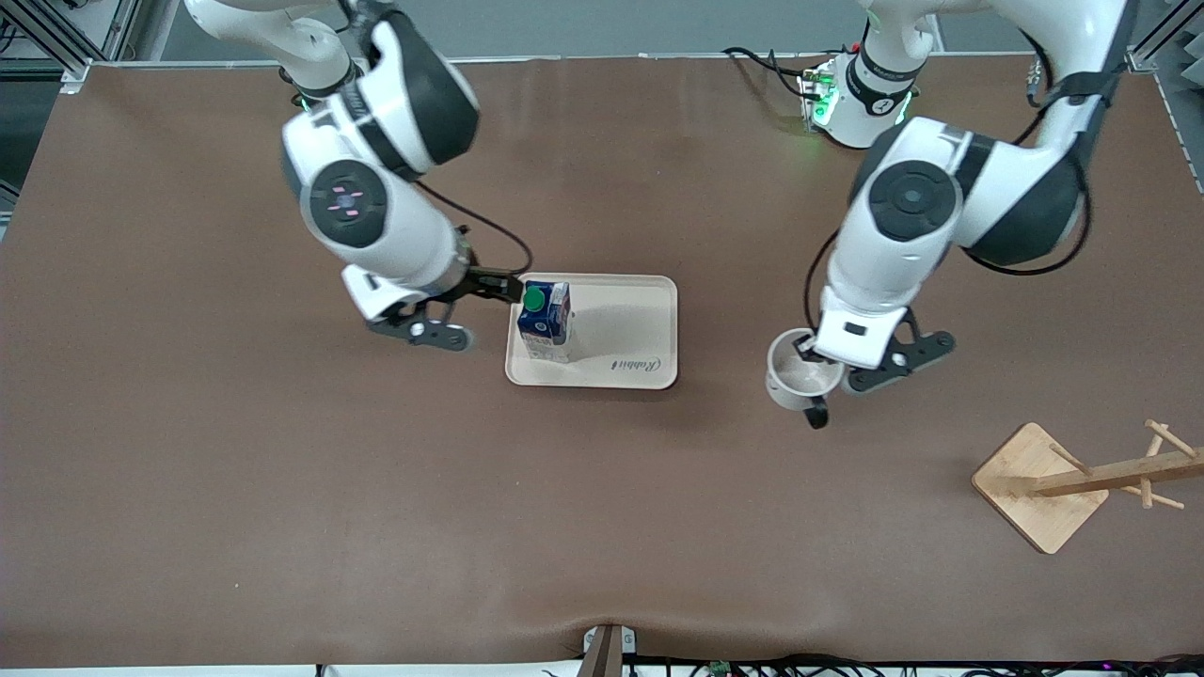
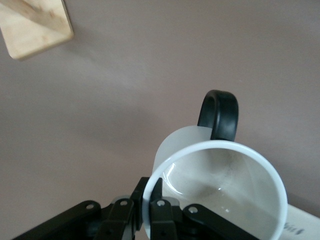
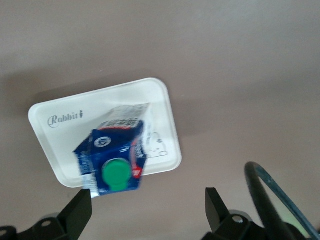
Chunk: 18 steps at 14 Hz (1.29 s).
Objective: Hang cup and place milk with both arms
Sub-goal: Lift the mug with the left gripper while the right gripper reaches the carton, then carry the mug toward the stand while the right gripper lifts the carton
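Note:
The milk [image 1: 546,315], a dark-blue carton with a green cap, stands upright on the beige tray [image 1: 630,324], at the tray's end toward the right arm. My right gripper [image 1: 480,312] is open just beside it. In the right wrist view the milk [image 3: 112,155] lies ahead of my right gripper [image 3: 149,207], not between the jaws. My left gripper [image 1: 816,362] is shut on the rim of the white cup [image 1: 800,376], whose mouth faces up. The left wrist view shows the cup [image 2: 225,190] with its black handle [image 2: 220,112] pointing away from my left gripper [image 2: 148,202].
A wooden rack [image 1: 1082,480] with pegs stands on a square base near the front camera at the left arm's end of the table. Its base [image 2: 35,25] shows in the left wrist view. Brown table surface lies between the tray and the cup.

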Each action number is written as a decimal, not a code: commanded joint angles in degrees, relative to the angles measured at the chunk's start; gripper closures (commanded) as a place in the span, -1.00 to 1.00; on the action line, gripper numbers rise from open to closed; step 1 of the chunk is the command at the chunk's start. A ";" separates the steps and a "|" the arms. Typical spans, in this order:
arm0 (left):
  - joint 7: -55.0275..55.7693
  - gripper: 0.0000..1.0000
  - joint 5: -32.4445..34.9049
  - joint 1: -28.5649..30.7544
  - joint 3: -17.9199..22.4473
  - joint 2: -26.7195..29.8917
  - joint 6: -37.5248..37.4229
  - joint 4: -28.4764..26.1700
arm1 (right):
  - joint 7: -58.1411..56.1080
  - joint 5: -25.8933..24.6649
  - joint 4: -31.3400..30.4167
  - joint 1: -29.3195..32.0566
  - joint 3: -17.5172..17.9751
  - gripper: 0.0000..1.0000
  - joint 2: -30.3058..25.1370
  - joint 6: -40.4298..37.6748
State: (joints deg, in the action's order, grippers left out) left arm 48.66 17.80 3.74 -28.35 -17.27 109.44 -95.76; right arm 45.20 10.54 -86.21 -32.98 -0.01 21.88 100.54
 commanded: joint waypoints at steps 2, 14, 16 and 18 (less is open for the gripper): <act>-13.82 1.00 -0.05 6.52 -0.83 1.18 -5.37 3.03 | 2.17 0.45 0.16 -3.23 -0.78 -1.00 3.42 4.83; -49.42 1.00 -4.62 23.58 -0.83 4.79 -14.17 7.08 | 4.37 -0.34 -4.14 -5.96 -0.87 1.00 5.27 12.14; -53.13 1.00 -5.84 25.95 -0.66 5.23 -14.08 7.16 | 4.19 -0.17 -2.66 -5.26 -0.87 1.00 4.92 9.25; -56.20 1.00 -7.60 28.51 -0.66 5.23 -13.73 7.25 | 3.84 0.53 0.76 -3.86 -0.96 1.00 3.53 2.50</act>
State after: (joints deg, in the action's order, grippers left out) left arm -4.00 12.14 29.95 -28.55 -13.17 96.36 -88.53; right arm 48.63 10.42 -88.41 -38.22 -0.96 27.39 108.72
